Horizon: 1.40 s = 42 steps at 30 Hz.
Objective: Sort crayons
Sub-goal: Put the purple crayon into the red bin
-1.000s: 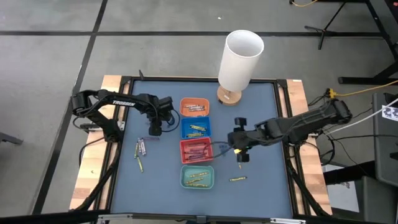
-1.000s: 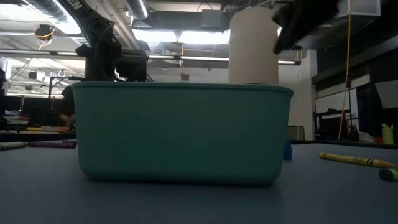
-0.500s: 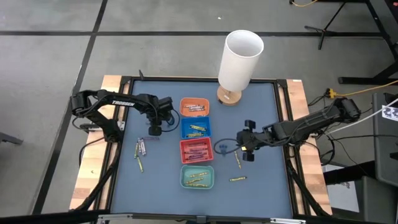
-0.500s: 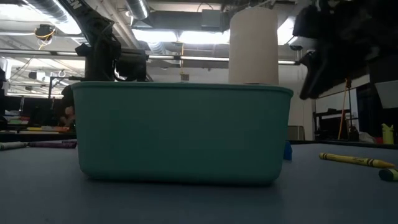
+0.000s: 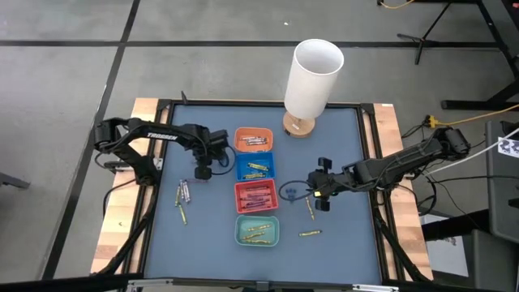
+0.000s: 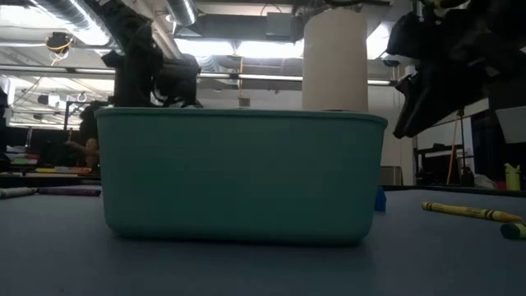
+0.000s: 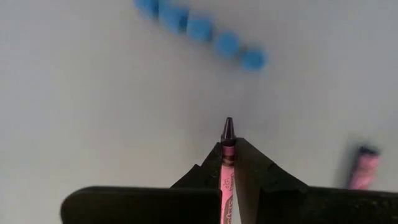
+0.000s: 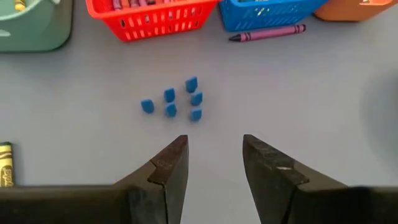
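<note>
My left gripper [image 5: 201, 170] [image 7: 227, 148] is left of the blue tray [image 5: 255, 166] and shut on a magenta crayon [image 7: 227, 165]. My right gripper [image 5: 316, 193] [image 8: 214, 152] is open and empty above the mat, right of the red tray [image 5: 255, 195]. Small blue bits [image 8: 171, 99] lie ahead of its fingers. Orange [image 5: 254, 139], blue, red and teal [image 5: 258, 230] trays stand in a column, each with crayons inside. Loose crayons lie flat on the mat at the left [image 5: 183, 193] and right [image 5: 310, 211]. My left gripper pinches the magenta crayon's paper-wrapped shaft [image 7: 227, 171] between its two fingers. The crayon lies level across the fingers, its dark tip [image 7: 227, 127] sticking out to one side. The fingers point down at the mat. Whether the tip touches the mat I cannot tell.
A tall white cylinder [image 5: 315, 77] stands at the table's far edge. A purple crayon [image 8: 267, 32] lies beside the blue tray. A yellow crayon [image 5: 309, 234] lies right of the teal tray. More blue bits [image 7: 199, 28] and another magenta crayon [image 7: 364, 169] lie near my left gripper.
My right gripper has gone a little toward the table's right edge, away from the red tray, and now holds still. A yellow crayon shows on the mat where it was. My left gripper has edged slightly toward the trays, and has shut on its crayon.
</note>
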Tool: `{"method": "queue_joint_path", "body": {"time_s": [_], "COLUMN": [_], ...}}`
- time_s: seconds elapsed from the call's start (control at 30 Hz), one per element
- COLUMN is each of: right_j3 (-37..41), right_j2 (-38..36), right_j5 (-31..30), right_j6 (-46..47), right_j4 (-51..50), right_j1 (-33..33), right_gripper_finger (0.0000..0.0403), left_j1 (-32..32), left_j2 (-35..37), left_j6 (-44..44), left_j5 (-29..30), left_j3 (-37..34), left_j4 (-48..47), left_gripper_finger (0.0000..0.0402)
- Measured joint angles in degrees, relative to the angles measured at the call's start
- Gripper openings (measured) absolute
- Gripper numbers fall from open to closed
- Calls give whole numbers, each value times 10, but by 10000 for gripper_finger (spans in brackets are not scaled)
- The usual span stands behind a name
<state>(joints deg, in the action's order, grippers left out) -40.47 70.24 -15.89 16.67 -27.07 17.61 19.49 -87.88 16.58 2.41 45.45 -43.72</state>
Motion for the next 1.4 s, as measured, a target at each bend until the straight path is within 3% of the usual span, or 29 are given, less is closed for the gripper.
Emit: {"method": "queue_joint_path", "body": {"time_s": [0.4, 0.77, 1.13, 1.4], "right_j3": [0, 0, 0, 0], "right_j2": [0, 0, 0, 0], "right_j5": [0, 0, 1, 8], "right_j6": [0, 0, 0, 0], "right_j4": [1, 0, 0, 0], "right_j1": [0, 0, 0, 0], "right_gripper_finger": [151, 151, 151, 151], "left_j1": [-46, -105, -198, -269], "left_j2": [2, 2, 1, -10], "left_j6": [-31, -161, -292, -300], "left_j5": [-2, -6, -36, -33], "left_j3": [100, 195, 200, 194], "left_j4": [-38, -30, 135, 256], "left_gripper_finger": [4, 5, 6, 7]}}
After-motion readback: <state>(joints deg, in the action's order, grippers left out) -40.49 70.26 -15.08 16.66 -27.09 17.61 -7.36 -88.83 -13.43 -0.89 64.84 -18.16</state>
